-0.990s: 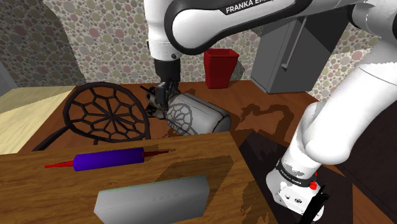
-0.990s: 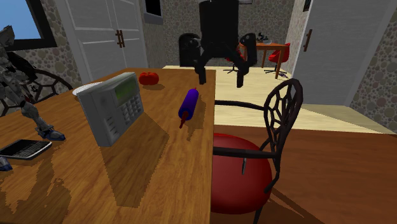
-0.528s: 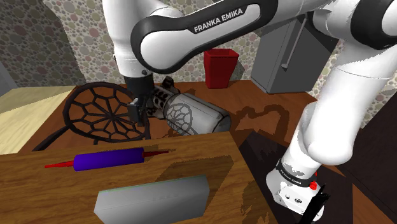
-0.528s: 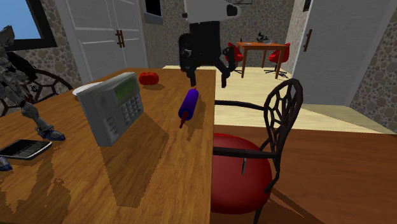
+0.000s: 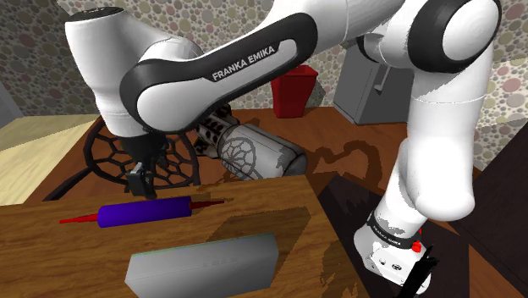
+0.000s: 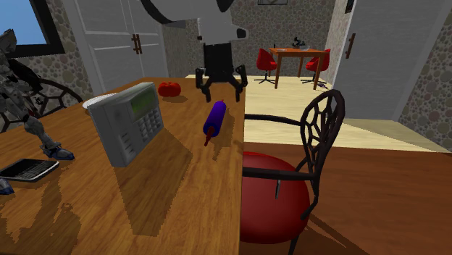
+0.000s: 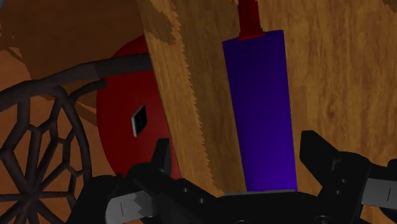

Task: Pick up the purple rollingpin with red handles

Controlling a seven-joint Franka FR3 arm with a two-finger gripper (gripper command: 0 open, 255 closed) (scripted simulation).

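So far, nothing is grasped; the tool (image 6: 222,84) hangs above the purple rolling pin (image 6: 215,116) with its two fingers spread wide and empty, and in the wrist view the tool (image 7: 242,158) has the purple barrel (image 7: 261,114) lying in the gap between the fingers, neither one touching it. By my reading the approach is nearly done; you have the descent, the closing and the lift left.

The rolling pin (image 5: 144,212) lies flat on the wooden bench (image 5: 254,212), close to the edge beside the black web-backed chair (image 6: 319,130); its long axis runs along that edge, so it crosses the shoulder view from left to right with a thin red handle (image 5: 80,219) at the left end, and in the second exterior view it points away towards the tool; seen from the wrist, the fingers stand either side of the barrel, which looks right for closing across it.
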